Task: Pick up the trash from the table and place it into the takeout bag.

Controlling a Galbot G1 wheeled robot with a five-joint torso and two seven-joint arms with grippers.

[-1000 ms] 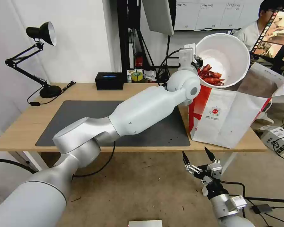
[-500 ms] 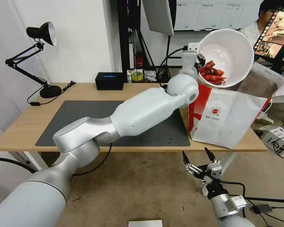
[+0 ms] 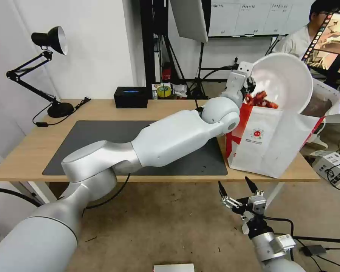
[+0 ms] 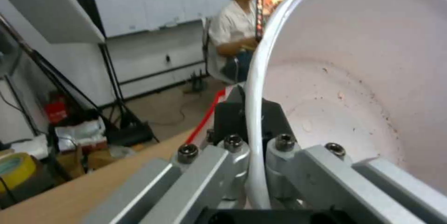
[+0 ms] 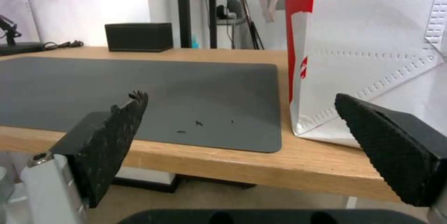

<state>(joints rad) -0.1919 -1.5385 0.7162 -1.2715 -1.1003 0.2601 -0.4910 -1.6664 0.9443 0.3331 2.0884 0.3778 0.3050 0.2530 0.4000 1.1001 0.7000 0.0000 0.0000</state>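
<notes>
Dumping step, by the look of it. Left gripper (image 3: 249, 85) clamped on the rim of the white bowl (image 3: 287, 81), one finger inside and one outside the wall, clear as day in the left wrist view. Bowl held above the open mouth of the takeout bag (image 3: 268, 141) and tipped steeply on its side, opening facing back toward the robot. Red scraps (image 3: 261, 99) piled at the low edge of the bowl, right at the top of the bag, seemingly about to slide in. Bag itself parked at the end of the tabletop (image 3: 26, 158), just beside the dark grey mat (image 3: 102, 132), nearly touching its edge.

Right gripper (image 3: 238, 192) hanging wide open and empty, in front of the tabletop edge, a little above its height, idle. A few dark crumbs (image 5: 200, 123) on the mat close to the bag, nothing else of the trash on the mat.

Probably the last item, judging from the bare mat. Next move likely needs more tilt or a lower drop so the bowl clears the bag's rim, then a release over the opening. Risk: scraps spilling outside the bag, or the bowl catching the rim and tipping the bag.
</notes>
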